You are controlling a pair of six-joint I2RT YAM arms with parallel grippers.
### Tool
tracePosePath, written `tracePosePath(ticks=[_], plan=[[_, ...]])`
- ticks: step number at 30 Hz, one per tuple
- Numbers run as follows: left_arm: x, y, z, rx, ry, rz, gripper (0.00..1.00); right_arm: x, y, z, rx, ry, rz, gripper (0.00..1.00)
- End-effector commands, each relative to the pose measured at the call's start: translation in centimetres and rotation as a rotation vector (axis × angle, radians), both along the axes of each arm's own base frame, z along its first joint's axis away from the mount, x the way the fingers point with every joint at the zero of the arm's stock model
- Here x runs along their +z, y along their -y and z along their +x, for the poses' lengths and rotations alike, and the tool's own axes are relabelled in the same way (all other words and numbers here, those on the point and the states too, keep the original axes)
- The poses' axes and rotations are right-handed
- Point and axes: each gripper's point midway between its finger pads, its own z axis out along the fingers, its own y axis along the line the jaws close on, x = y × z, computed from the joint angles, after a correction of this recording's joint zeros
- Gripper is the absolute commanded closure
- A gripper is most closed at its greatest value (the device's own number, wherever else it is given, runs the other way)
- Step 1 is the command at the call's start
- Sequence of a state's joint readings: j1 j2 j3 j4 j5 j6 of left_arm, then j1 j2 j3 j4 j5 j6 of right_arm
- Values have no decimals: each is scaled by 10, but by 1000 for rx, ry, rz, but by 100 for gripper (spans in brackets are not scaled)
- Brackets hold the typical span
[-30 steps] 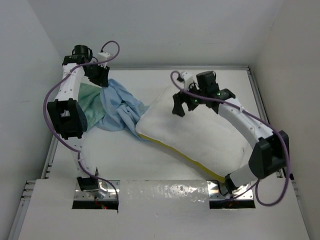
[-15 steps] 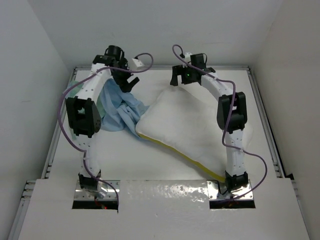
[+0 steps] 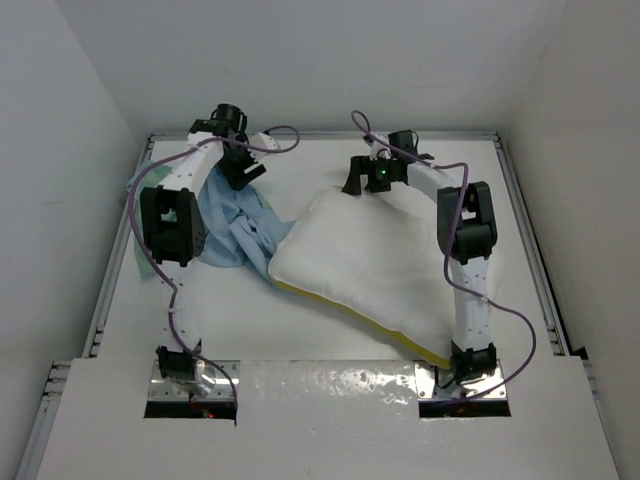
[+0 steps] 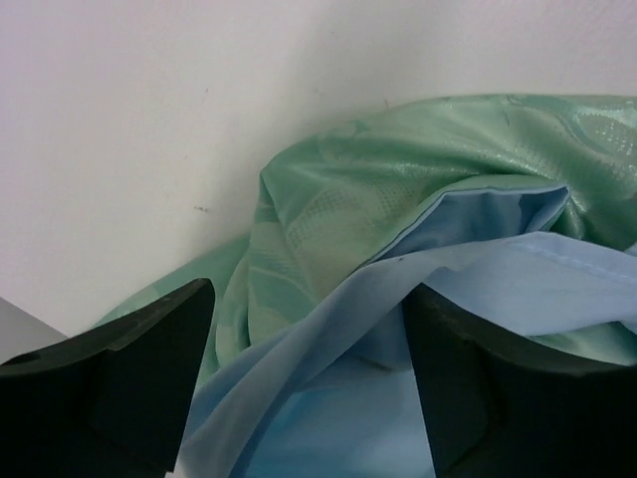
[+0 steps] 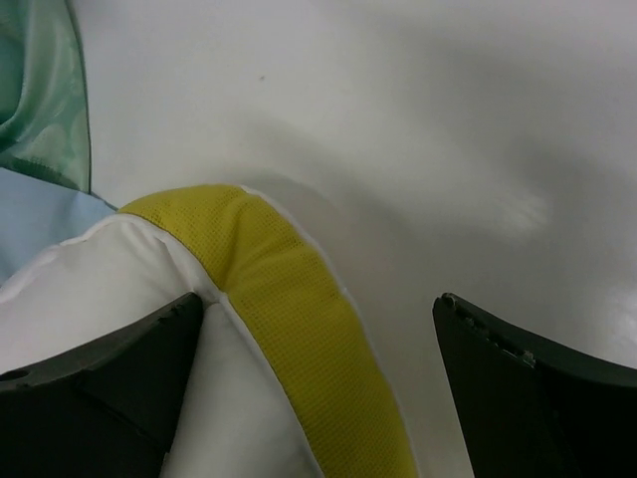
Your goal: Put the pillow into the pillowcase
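The white pillow [image 3: 370, 255] lies diagonally across the middle of the table, its yellow edge [image 3: 340, 310] along the near side. The pillowcase [image 3: 232, 222] lies crumpled to its left, light blue up with sea-green at the far left. My left gripper [image 3: 243, 172] is open over the pillowcase's far edge. In the left wrist view its jaws [image 4: 307, 329] stand apart around a blue fold [image 4: 338, 329] beside patterned green cloth [image 4: 328, 219]. My right gripper [image 3: 364, 182] is open at the pillow's far corner. In the right wrist view [image 5: 318, 319] its jaws straddle the yellow edge [image 5: 289, 299].
White walls enclose the table on three sides, and the back wall [image 3: 320, 70] is close behind both grippers. Metal rails [image 3: 525, 230] run along the table's left and right edges. Purple cables loop off both arms.
The right arm swung toward the back of the table. The left gripper came in over the pillowcase's far edge. The right gripper came down to the pillow's far corner.
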State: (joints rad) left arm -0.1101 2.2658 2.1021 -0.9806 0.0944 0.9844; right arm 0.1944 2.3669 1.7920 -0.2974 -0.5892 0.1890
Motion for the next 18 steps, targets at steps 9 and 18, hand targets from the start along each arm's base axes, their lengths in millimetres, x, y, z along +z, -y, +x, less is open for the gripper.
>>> tracePosePath(ticks=[9, 18], plan=[[76, -11, -16, -53, 61, -61, 5, 119, -2, 4, 42, 212, 91, 3], [25, -40, -10, 60, -15, 0, 10, 76, 8, -38, 98, 109, 22, 2]])
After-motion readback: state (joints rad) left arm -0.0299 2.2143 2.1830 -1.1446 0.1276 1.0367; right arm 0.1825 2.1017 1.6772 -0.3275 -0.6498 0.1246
